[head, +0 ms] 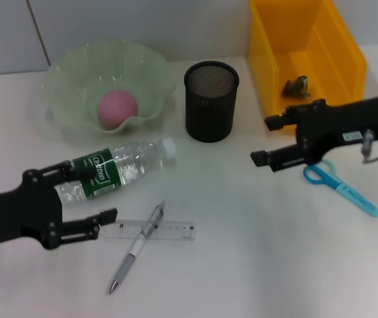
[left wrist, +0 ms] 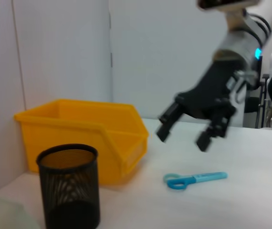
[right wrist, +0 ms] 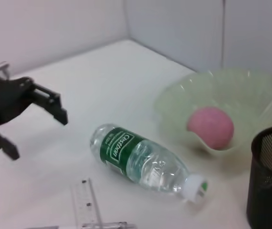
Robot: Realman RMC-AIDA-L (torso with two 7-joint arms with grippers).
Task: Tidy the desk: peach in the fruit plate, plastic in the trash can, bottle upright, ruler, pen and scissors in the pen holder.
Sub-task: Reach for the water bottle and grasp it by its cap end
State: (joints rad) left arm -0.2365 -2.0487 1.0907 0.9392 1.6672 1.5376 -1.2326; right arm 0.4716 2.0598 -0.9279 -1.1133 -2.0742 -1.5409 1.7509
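A clear bottle (head: 119,169) with a green label lies on its side in front of the green fruit plate (head: 76,79), which holds the pink peach (head: 117,109). My left gripper (head: 93,192) is open at the bottle's base end; the right wrist view shows this gripper (right wrist: 36,134) a little apart from the bottle (right wrist: 143,164). A pen (head: 136,246) lies across the clear ruler (head: 165,230). My right gripper (head: 265,140) hangs open just beside and above the blue scissors (head: 339,187), holding nothing. A crumpled piece of plastic (head: 296,86) lies in the yellow trash can (head: 337,46).
The black mesh pen holder (head: 211,101) stands between the plate and the yellow bin. The left wrist view shows the holder (left wrist: 70,186), the bin (left wrist: 88,138), the scissors (left wrist: 195,179) and the right gripper (left wrist: 183,138) above them. A wall lies behind the desk.
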